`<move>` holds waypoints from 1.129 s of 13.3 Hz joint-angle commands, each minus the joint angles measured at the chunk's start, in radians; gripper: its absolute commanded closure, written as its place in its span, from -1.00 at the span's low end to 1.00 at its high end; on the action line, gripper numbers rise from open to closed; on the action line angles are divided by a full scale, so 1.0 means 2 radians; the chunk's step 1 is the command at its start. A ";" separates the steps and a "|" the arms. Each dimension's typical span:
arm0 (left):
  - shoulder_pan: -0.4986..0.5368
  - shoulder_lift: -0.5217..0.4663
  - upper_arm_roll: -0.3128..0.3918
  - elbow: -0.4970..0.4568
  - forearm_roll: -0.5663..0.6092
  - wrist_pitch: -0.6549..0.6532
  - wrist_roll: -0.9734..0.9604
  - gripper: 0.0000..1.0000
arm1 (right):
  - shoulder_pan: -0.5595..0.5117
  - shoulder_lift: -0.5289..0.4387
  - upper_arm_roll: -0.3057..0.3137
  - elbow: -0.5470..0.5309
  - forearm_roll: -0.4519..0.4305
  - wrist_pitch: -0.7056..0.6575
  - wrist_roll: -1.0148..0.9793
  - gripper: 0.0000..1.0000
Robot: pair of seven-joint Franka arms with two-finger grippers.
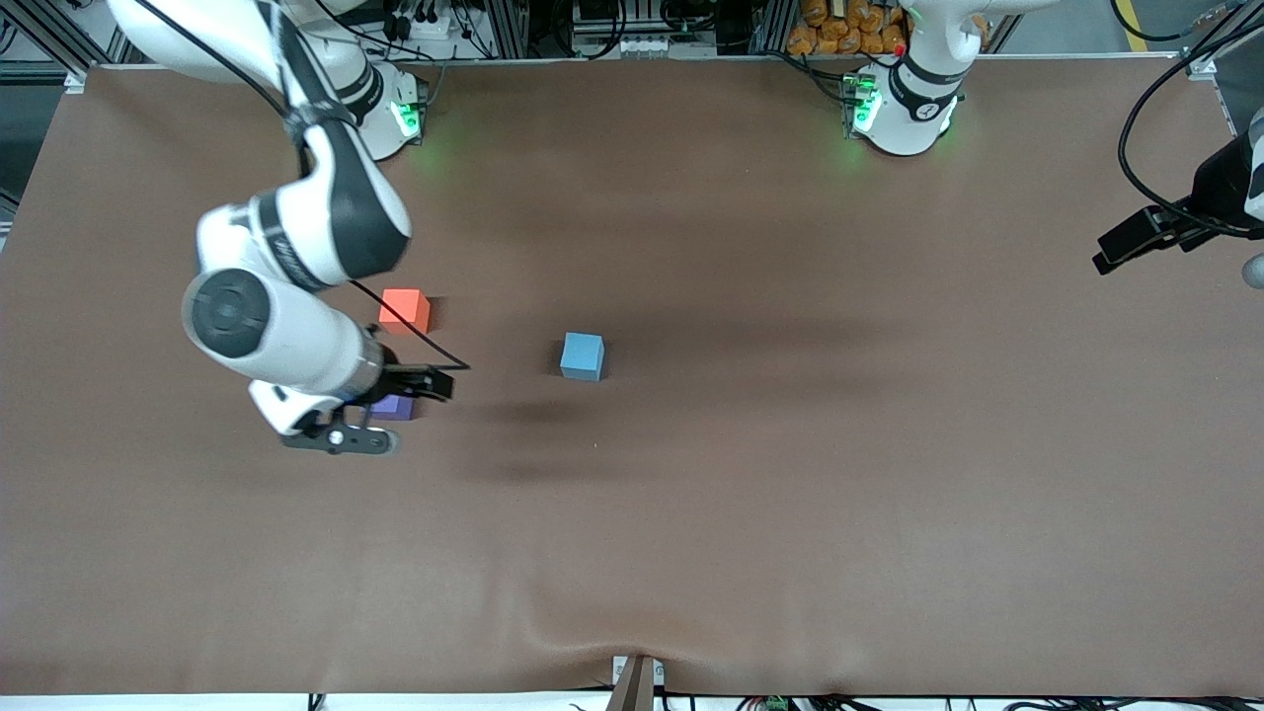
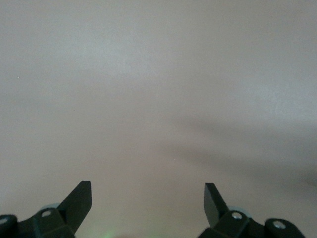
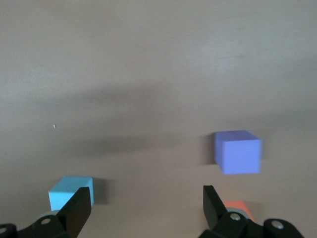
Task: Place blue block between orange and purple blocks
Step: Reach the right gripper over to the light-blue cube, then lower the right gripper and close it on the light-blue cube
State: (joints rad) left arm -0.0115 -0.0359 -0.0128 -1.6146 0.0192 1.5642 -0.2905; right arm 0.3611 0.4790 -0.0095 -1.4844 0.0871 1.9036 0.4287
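The blue block (image 1: 582,355) is a small sky-blue cube with a matte, even finish and crisp edges; its top face reads a shade lighter than the side turned toward the front camera, and it casts a short dark shadow on the brown table surface (image 1: 790,513). It sits flat and alone near the middle of the surface, well clear of every edge, with nothing touching it. The orange block (image 1: 405,310), an orange-red cube of the same size, lies toward the right arm's end of the table and a little farther from the front camera than the blue one. The purple block (image 1: 395,406), a violet cube of equal size, lies nearer to the front camera than the orange one, with a bare gap between the two; in the front view it is partly covered by the right arm's hand. The right gripper (image 1: 380,415) hangs over the purple block, its fingers spread apart and holding nothing; in the right wrist view the two dark fingertips (image 3: 79,206) stand wide with the blue block (image 3: 69,193), the purple block (image 3: 237,151) and a sliver of the orange block (image 3: 240,207) on the surface below. The left gripper (image 1: 1111,257) waits over the edge of the surface at the left arm's end, and the left wrist view shows its fingers (image 2: 79,201) parted over plain surface, empty.
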 commanded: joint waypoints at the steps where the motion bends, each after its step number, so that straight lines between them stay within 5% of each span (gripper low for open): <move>1: 0.003 -0.013 -0.007 -0.011 0.010 -0.002 0.008 -1.00 | 0.033 0.039 -0.004 0.007 -0.001 0.047 0.033 -1.00; 8: 0.002 -0.008 -0.032 -0.010 0.018 0.003 0.000 -1.00 | 0.119 0.085 -0.004 0.004 0.005 0.065 0.039 -1.00; 15: 0.004 -0.003 -0.032 -0.001 0.018 0.006 0.000 -1.00 | 0.149 0.087 -0.004 -0.061 0.005 0.139 0.053 -1.00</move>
State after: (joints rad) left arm -0.0114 -0.0361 -0.0701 -1.6199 0.0324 1.5715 -0.2905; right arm 0.6384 0.6653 -0.0084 -1.5466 0.0886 2.1111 0.5216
